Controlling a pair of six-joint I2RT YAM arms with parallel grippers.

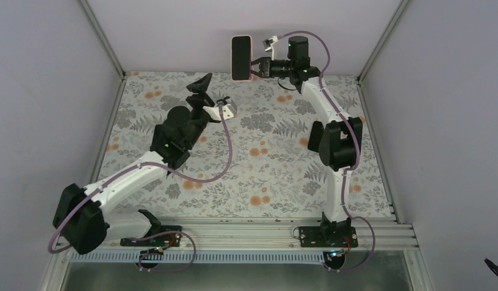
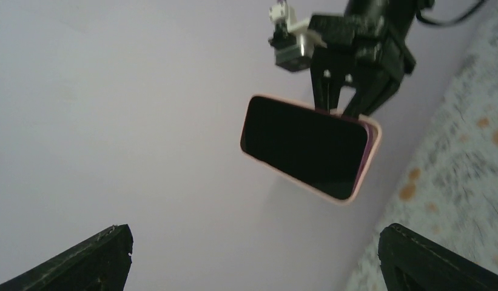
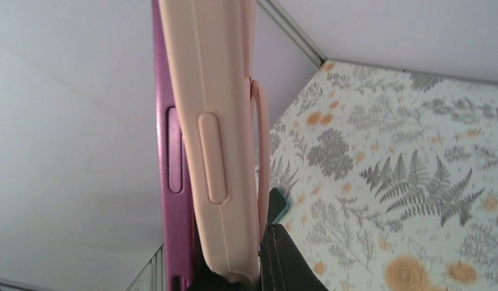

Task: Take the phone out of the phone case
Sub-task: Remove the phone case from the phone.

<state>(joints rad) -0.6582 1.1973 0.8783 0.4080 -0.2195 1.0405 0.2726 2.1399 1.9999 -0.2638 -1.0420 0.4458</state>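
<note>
My right gripper (image 1: 256, 65) is shut on the long edge of the salmon-pink phone case (image 1: 249, 58) and holds it upright in the air by the back wall. The phone (image 1: 239, 57) is in it, with its black screen facing the top external camera. In the left wrist view the phone (image 2: 304, 144) shows framed by the pink case (image 2: 354, 195), with the right gripper (image 2: 337, 100) above it. In the right wrist view the case's side wall (image 3: 216, 139) stands beside the phone's purple edge (image 3: 173, 182), which sits out of the rim there. My left gripper (image 1: 198, 90) is open and empty, in front and to the left of the phone.
A floral cloth (image 1: 264, 151) covers the table. Grey walls with metal corner posts (image 1: 104, 36) close in the left, back and right sides. The phone hangs close to the back wall (image 2: 143, 121).
</note>
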